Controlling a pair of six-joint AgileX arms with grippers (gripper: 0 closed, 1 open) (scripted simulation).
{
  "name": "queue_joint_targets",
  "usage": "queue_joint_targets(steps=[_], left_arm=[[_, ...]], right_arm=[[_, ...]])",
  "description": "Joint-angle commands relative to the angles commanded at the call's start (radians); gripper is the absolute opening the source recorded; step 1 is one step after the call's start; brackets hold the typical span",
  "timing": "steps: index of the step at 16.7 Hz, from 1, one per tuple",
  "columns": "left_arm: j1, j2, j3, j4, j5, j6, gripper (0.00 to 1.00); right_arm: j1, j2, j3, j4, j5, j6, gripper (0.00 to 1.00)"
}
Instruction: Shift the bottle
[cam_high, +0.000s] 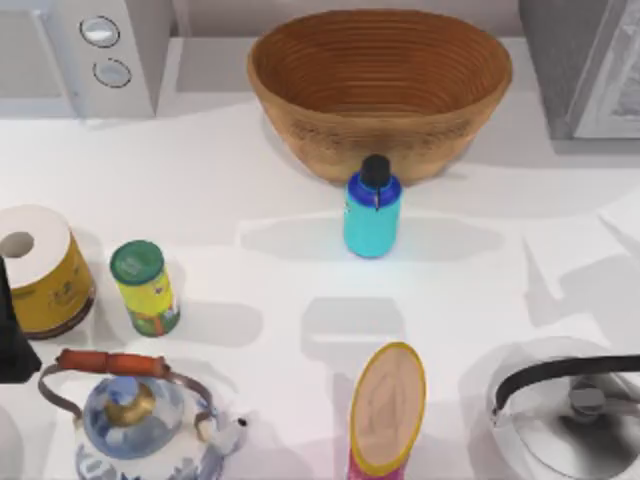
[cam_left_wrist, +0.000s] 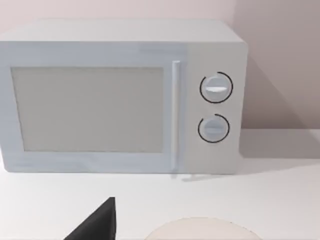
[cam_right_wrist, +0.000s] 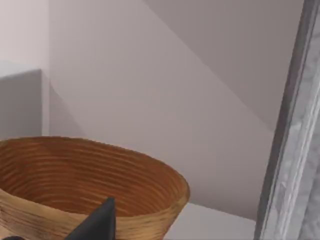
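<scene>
The bottle (cam_high: 372, 212) is small and cyan with a darker blue shoulder and a black cap. It stands upright on the white table, just in front of the wicker basket (cam_high: 380, 85), and nothing touches it. A dark piece of my left arm (cam_high: 9, 335) sits at the table's far left edge, well away from the bottle. The left wrist view has a dark tip of my left gripper (cam_left_wrist: 97, 226) facing the microwave (cam_left_wrist: 120, 95). A dark tip of my right gripper (cam_right_wrist: 97, 223) sits low in the right wrist view, raised and looking over the basket's rim (cam_right_wrist: 100, 150).
A microwave (cam_high: 100, 50) stands back left and a grey appliance (cam_high: 590, 60) back right. On the left are a yellow-wrapped white roll (cam_high: 38, 268), a yellow canister with a green lid (cam_high: 146, 288) and a blue-white teapot (cam_high: 140, 415). A pink bottle (cam_high: 387, 410) and a steel kettle (cam_high: 575, 415) stand along the front.
</scene>
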Motion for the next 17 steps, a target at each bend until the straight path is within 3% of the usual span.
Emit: queue_joint_targets(steps=[9,17], left_arm=[[0.0,0.0,0.0,0.0,0.0,0.0,1.0],[0.0,0.0,0.0,0.0,0.0,0.0,1.0]], right_arm=[[0.227,0.901,0.286,0.222,-0.114,-0.056,1.0],[0.302,1.139,0.329,0.224,-0.09,-0.064,1.0]])
